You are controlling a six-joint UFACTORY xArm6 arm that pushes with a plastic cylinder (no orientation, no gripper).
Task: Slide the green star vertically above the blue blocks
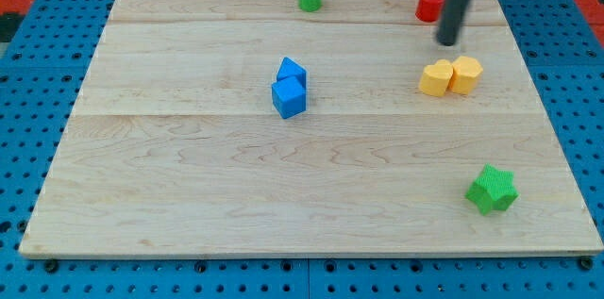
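My tip has no hand, sits near the tabletop's top right corner, and could bump the yellow blocks going to the green star.

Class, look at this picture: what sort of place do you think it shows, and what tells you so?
Probably a robotics lab bench: a pale wooden board lies on blue perforated matting, small coloured blocks such as the green star are scattered on it, and my tip hangs just behind the yellow blocks.
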